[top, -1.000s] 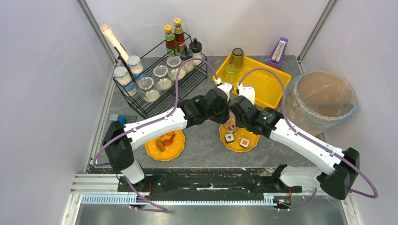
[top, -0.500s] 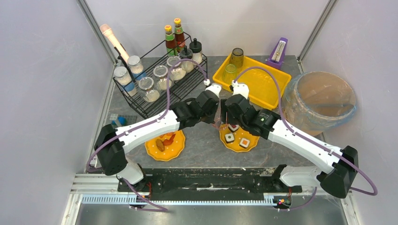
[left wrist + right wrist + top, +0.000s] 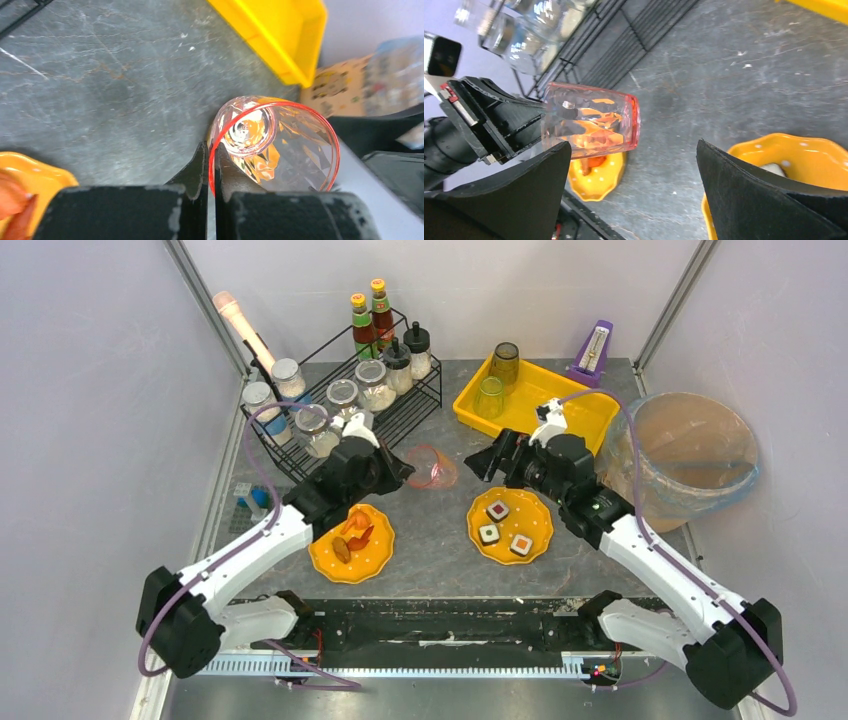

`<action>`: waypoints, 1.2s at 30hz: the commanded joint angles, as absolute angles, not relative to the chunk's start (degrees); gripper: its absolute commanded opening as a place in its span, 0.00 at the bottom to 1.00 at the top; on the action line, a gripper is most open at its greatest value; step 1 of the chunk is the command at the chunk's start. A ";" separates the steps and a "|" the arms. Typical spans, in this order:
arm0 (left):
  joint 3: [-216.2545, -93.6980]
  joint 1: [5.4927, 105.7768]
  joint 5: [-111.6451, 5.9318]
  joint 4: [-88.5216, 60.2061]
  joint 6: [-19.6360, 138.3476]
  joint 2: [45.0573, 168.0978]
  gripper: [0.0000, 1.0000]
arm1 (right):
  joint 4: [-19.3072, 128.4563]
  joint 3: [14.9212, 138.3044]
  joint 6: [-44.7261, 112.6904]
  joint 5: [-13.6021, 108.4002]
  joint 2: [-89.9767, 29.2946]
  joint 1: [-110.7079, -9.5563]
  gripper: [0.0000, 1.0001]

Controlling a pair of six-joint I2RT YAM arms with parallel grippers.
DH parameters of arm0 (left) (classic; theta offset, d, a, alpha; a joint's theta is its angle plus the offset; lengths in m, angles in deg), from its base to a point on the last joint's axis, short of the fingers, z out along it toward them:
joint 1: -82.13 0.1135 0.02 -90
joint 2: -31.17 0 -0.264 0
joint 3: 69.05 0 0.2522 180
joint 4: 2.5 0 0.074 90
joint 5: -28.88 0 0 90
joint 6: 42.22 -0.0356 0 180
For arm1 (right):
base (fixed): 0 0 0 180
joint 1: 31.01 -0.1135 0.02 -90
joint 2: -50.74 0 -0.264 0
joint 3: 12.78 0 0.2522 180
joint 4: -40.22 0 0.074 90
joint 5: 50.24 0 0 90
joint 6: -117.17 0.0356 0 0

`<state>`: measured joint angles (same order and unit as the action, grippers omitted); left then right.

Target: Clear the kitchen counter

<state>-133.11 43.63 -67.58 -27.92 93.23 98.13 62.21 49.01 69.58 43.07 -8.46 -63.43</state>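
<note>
The grey worktop [image 3: 430,558] lies under everything. It carries a lined bin [image 3: 690,400] at the right, a yellow tray [image 3: 530,390] and a wire rack [image 3: 410,405] at the back, and two orange plates [image 3: 375,560] [image 3: 540,510] near the front. The left claw [image 3: 405,468] is clenched on the rim of a pink cup [image 3: 432,467], held sideways over the worktop. The right claw [image 3: 487,462] is spread wide and empty, just beside the cup.
</note>
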 commanded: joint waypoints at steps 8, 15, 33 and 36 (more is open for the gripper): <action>-122.29 44.78 -65.32 -1.38 117.87 88.70 0.02 | 24.94 36.11 90.48 61.72 -7.48 -58.52 0.98; -118.37 44.78 -64.15 9.42 125.88 88.55 0.02 | 3.89 30.46 104.40 65.79 -12.30 -58.51 0.98; -116.64 39.88 -62.15 21.37 131.44 92.94 0.02 | -15.93 32.75 113.43 66.18 -20.19 -58.65 0.98; -116.15 39.60 -62.08 21.40 131.69 93.24 0.02 | -17.63 33.04 114.12 65.67 -20.75 -58.65 0.98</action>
